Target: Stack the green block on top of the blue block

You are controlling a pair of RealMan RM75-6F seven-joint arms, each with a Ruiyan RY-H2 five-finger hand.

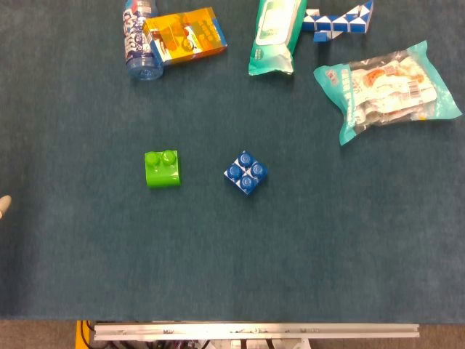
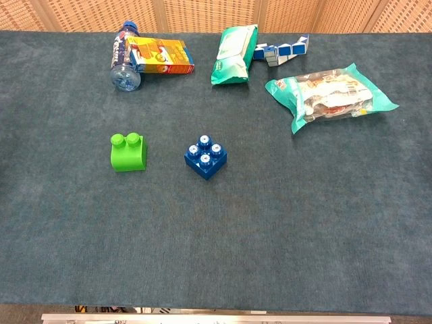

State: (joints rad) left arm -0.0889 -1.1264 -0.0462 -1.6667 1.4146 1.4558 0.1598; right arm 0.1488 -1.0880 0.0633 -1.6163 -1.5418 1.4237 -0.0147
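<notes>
Chest view: small green studded plastic block [image 2: 128, 153] sits untouched; neither hand's state shows. Grasp its sides, align squarely over blue studded block [image 2: 205, 157].

Green block [image 1: 163, 169]; blue block [image 1: 245, 173]; dark teal table [image 1: 290, 254]

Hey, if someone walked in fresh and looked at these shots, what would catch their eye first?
Two bright toy blocks at the middle of the dark teal table: the green block on the left, the blue block beside it, apart and turned diagonally. Along the far edge lie an orange box and a teal snack bag.
</notes>
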